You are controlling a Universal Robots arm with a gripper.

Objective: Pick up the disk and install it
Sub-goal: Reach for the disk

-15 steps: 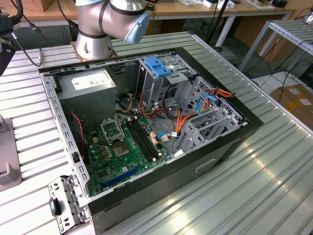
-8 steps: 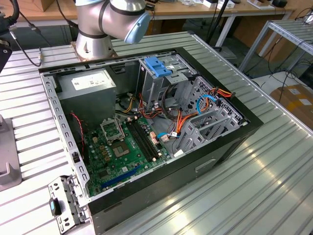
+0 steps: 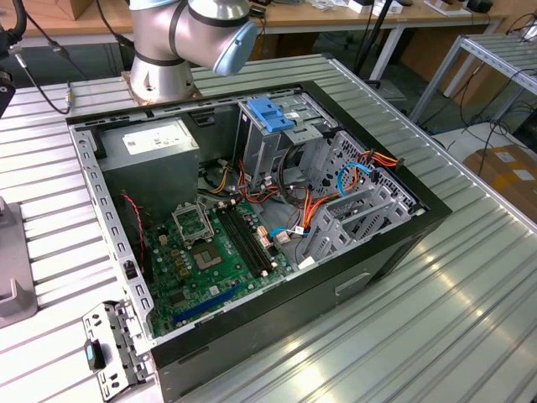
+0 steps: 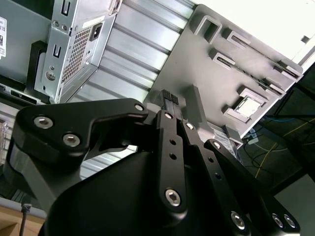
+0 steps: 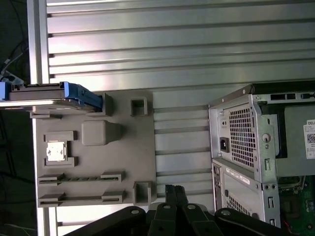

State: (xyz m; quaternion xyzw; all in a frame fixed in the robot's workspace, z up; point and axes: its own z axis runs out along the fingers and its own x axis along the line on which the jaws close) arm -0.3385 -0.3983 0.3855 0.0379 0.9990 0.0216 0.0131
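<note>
The task is at its very start. The black metal gripper [image 5: 175, 204] has its jaws drawn narrow, the two fingers lying side by side with nothing held between them; the second wrist view shows the same.

The flat, rectangular silver-grey metal disk [image 5: 44, 92], edged by a bright blue plastic carrier frame, stands on its edge in a holder at a corner of a flat grey plastic fixture plate [image 5: 93, 162]. That plate lies on the ribbed aluminium table [image 5: 172, 44]. Seen from the gripper, the disk is well apart. It sits ahead of the fingertips, across the plate, at the corner farthest from them. The fingertips line up with the plate's near edge, close to a small square bracket moulded into it. Nothing touches the disk.

Off to the gripper's other side, away from the disk, stands the open black and grey metal computer case [image 5: 256, 147], its perforated rear panel turned toward the gripper. In the exterior view the case lies on its side with the cover off. This exposes a green motherboard [image 3: 210, 252] and grey perforated metal drive cages [image 3: 352, 201] threaded with orange and blue cables. The silver and pale blue arm [image 3: 189, 34] rises just beyond the case.

Judged from this, both parts of the work remain. The disk has not been grasped or lifted from its holder, and it has not been carried to the case or seated in a cage.
</note>
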